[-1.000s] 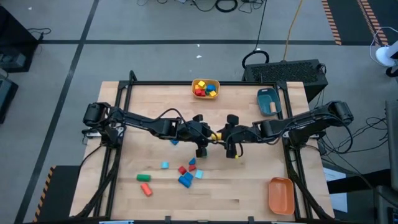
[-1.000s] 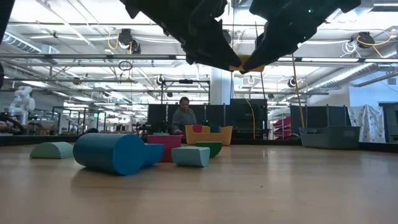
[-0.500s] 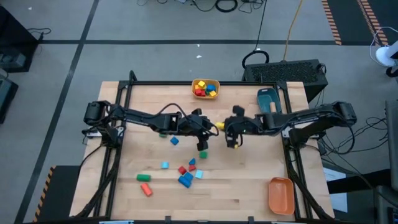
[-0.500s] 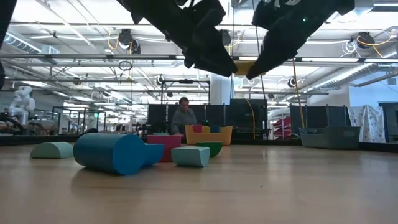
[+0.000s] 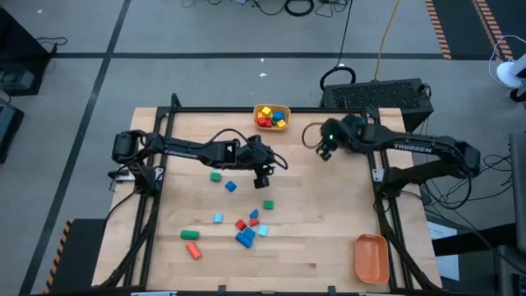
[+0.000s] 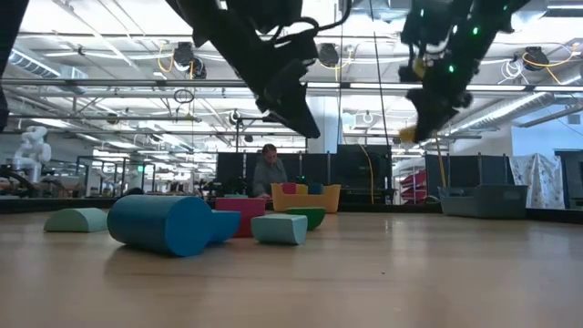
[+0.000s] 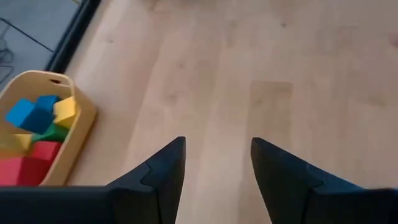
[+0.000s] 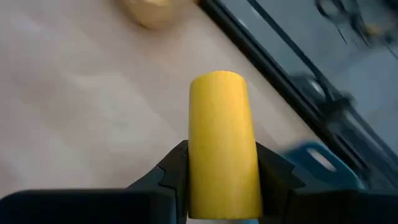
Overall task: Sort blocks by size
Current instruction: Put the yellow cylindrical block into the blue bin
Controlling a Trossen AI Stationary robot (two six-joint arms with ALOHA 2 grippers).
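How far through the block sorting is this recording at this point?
Partly done. The yellow bin already holds several red, blue and yellow blocks. In hand: the right gripper is shut on a yellow wooden cylinder, near the table's far edge. The left gripper is open and empty. Left: about ten loose blocks on the wooden table.

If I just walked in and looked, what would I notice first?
Probably the yellow cylinder, pinched between the fingers of the right gripper and carried above the far side of the table, near the teal bin. Next, the yellow bin full of bright blocks at the far edge, with the left gripper open and empty close by. A scatter of coloured blocks lies nearer the front.
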